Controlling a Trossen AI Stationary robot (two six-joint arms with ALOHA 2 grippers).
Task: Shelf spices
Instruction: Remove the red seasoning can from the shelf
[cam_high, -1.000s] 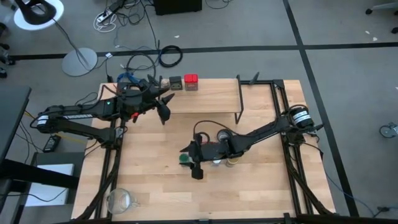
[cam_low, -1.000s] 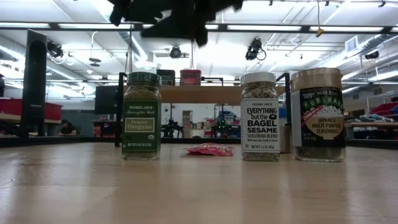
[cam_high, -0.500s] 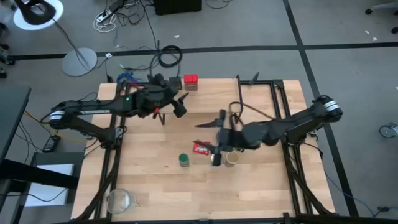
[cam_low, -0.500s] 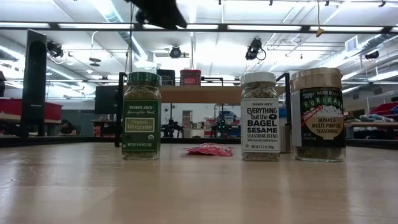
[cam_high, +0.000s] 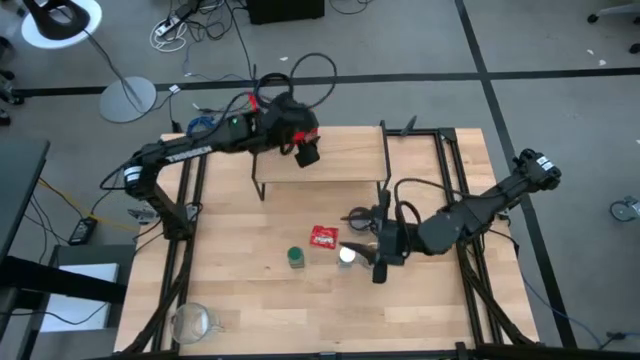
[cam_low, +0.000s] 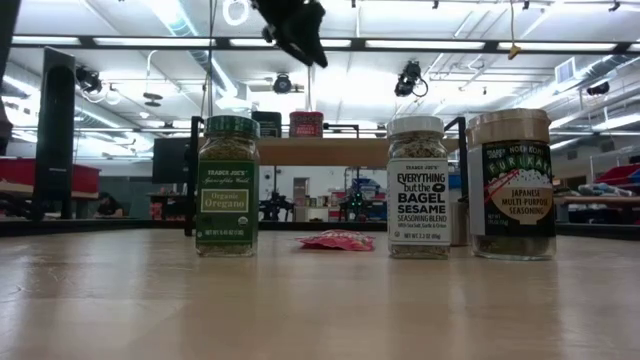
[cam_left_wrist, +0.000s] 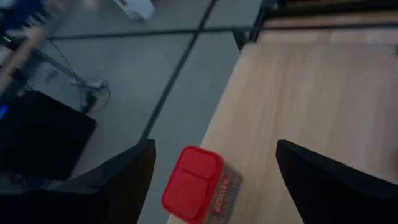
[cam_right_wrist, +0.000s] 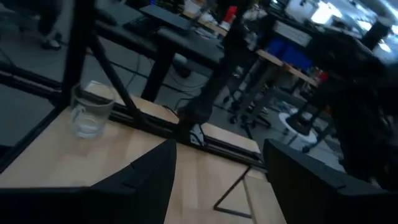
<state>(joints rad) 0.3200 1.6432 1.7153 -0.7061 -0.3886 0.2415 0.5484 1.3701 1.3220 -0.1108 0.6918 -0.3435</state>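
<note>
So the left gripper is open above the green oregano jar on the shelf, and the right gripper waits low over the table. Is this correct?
Not quite. The left gripper is open above the red tin on the shelf, as the left wrist view shows. The green oregano jar stands on the table. The right gripper is high over the table.

The worktop (cam_high: 250, 300) is pale wood in narrow glued strips, smooth with a faint sheen in the low view. The shelf (cam_high: 330, 160) standing on it has a matching light wooden plank on thin matt black metal legs. In front of the shelf, the green jar (cam_low: 227, 186) is clear glass with a matt green paper label and a ribbed green plastic cap. The white-capped jar (cam_low: 417, 187) and the tan-lidded jar (cam_low: 510, 184) are glossy glass with printed labels. The red tin (cam_left_wrist: 194, 184) on the shelf looks smooth and painted. The flat red packet (cam_high: 323, 237) has a crinkled, shiny wrapper.
</note>
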